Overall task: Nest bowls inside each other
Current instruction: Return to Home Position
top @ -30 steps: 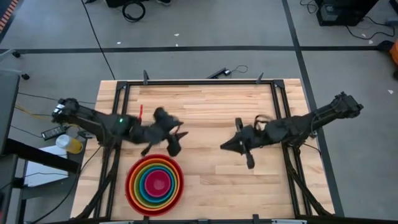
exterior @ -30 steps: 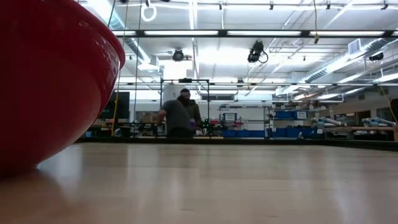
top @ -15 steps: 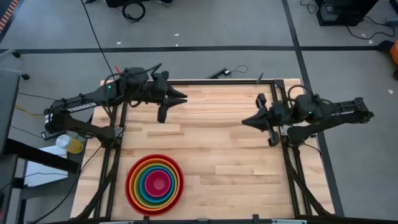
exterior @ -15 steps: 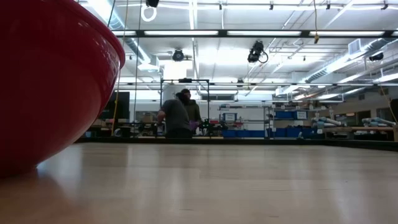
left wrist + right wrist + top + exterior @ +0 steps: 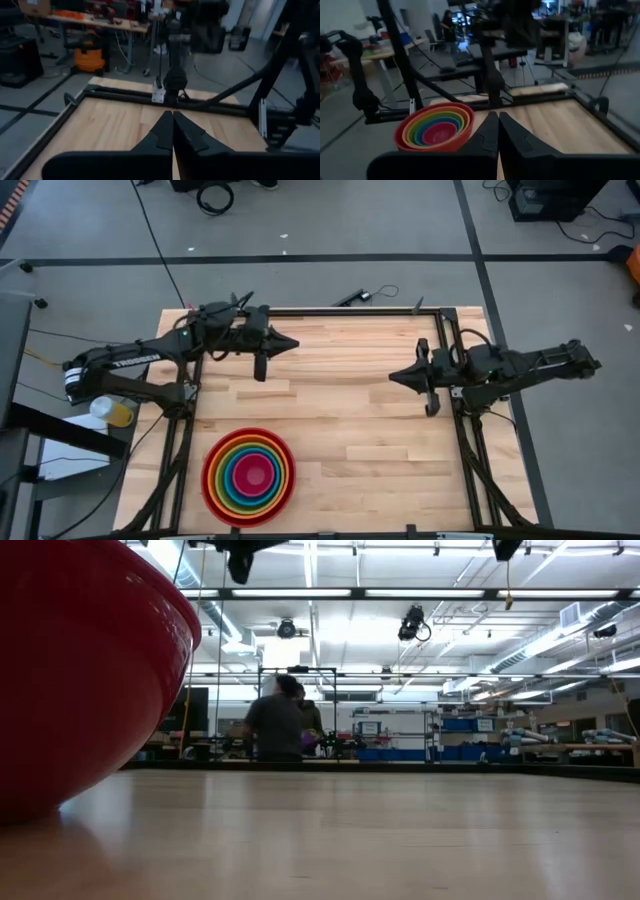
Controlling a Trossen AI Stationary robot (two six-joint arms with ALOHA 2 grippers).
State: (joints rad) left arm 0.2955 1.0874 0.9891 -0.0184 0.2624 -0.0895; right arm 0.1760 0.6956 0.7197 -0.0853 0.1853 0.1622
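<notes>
The bowls [image 5: 248, 477] sit nested in one stack near the table's front left, the red one outermost and the pink one in the middle. The stack rests on the red bowl's base [image 5: 30, 805]. The right wrist view also shows the bowls [image 5: 435, 131]. My left gripper [image 5: 292, 344] is shut and hovers at the far left of the table, pointing level toward the right. My right gripper [image 5: 392, 376] is shut too, at the right side and pointing left. In both wrist views the left gripper [image 5: 173, 116] and the right gripper [image 5: 498, 117] hold nothing.
A black metal frame [image 5: 440, 330] runs along the table's left, far and right edges. Bare wood [image 5: 350, 420] lies between the two arms. A yellow cup [image 5: 116, 412] stands off the table's left side. A person [image 5: 276, 726] stands in the room beyond the table.
My left gripper has drawn away from the bowls toward the table's far edge, turned to point right, and shut. My right gripper has pulled back from the table's middle toward its right edge. The nested bowls have stayed in place.
</notes>
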